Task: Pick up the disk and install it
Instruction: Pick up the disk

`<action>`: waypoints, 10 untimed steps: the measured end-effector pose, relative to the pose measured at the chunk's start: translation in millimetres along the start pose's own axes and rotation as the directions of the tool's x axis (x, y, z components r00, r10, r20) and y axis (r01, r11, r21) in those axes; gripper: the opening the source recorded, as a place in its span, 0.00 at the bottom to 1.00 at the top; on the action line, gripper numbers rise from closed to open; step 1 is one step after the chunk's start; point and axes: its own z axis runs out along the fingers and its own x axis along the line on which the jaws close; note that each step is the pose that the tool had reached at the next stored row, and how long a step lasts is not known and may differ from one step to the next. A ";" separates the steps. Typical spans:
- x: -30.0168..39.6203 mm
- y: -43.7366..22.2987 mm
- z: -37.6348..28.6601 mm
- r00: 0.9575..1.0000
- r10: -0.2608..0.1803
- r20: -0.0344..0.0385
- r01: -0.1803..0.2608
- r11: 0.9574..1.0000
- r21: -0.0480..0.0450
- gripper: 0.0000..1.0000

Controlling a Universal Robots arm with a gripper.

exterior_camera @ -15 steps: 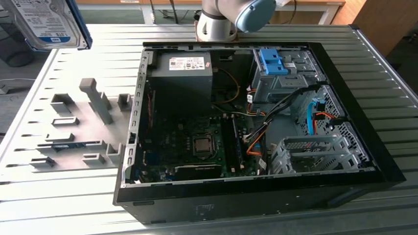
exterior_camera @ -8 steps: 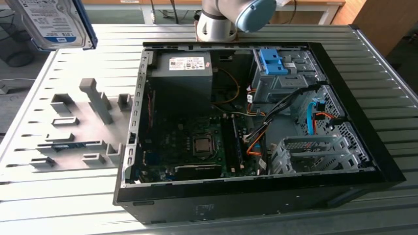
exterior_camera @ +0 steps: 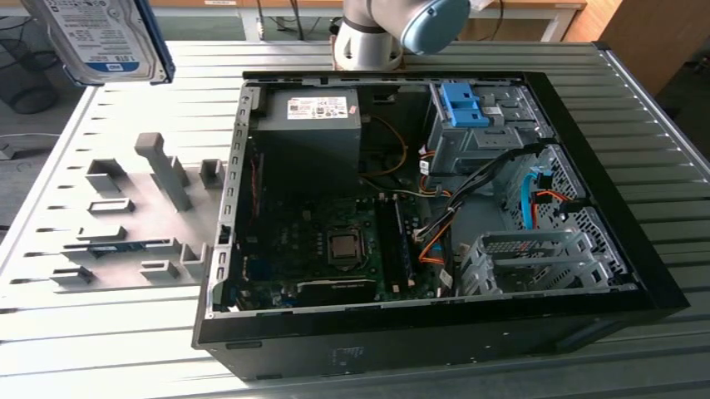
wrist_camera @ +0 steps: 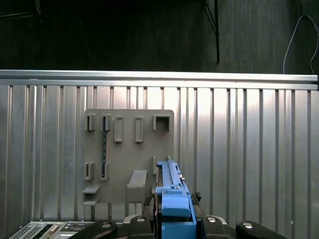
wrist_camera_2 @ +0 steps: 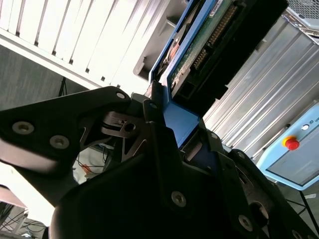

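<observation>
I saw the claw [wrist_camera_2: 179,127] shut tight on the blue frame of the disk [exterior_camera: 100,37]. In the exterior view the disk hung in the air at 10 o'clock from the open case [exterior_camera: 444,349], up over the grey board [exterior_camera: 122,224], not touching it. In both wrist views its blue edge stuck out from the claw. 1 blue clip [exterior_camera: 461,104] sat inside the case at 1 o'clock.

The disk [exterior_camera: 98,37], a silver drive with a white-and-blue label and a blue frame along its edges, hangs clear of the worktop [exterior_camera: 643,108] over its far corner on the exterior view's left, nearly upright, label showing, clamped by its frame in the claw [wrist_camera_2: 177,130].
</observation>
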 end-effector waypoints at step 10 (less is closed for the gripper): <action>-0.1 -14.7 -0.1 1.000 0.000 0.000 0.000 1.000 0.000 0.37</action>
